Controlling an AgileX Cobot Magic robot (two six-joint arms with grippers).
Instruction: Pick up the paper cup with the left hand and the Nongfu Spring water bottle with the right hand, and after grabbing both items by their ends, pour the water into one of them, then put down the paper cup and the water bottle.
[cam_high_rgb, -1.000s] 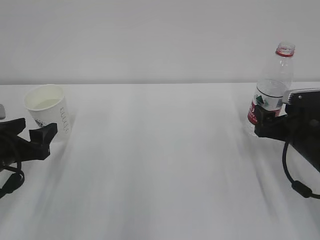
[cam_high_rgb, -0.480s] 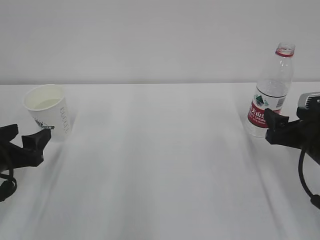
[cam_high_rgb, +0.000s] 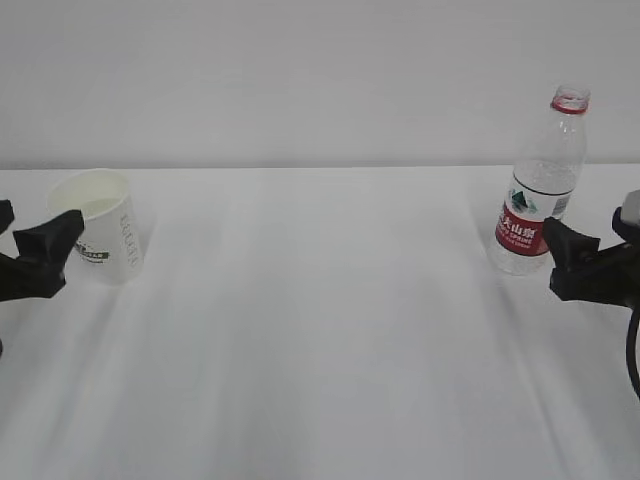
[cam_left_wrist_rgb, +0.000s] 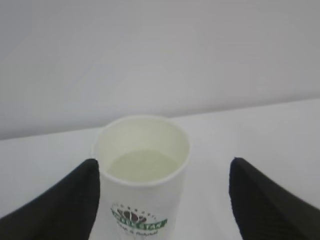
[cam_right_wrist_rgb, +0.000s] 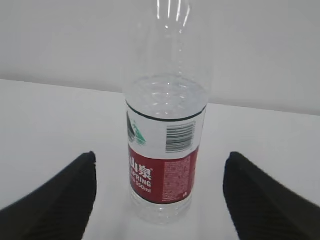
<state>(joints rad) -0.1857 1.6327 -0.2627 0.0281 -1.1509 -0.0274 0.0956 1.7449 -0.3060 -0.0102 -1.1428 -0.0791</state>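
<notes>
The paper cup (cam_left_wrist_rgb: 142, 172), light and crushable, is framed ahead by the wide-open, empty left tool (cam_left_wrist_rgb: 160, 200); the slippery bottle (cam_right_wrist_rgb: 165, 145) likewise by the right tool (cam_right_wrist_rgb: 160, 200).

Left gripper (cam_high_rgb: 40, 250) cut by left edge of exterior view, arm behind it out of sight. Right gripper (cam_high_rgb: 580, 262) cut by right edge. Bottle (cam_right_wrist_rgb: 166, 125) top cropped in right wrist view. Cup (cam_left_wrist_rgb: 142, 175) bottom cropped (logo lettering blurred, unreadable).

left hand (cam_high_rgb: 35, 255): far left edge of frame, jaws spread wide, empty.
right hand (cam_high_rgb: 580, 262): far right edge, jaws wide, empty.
</notes>
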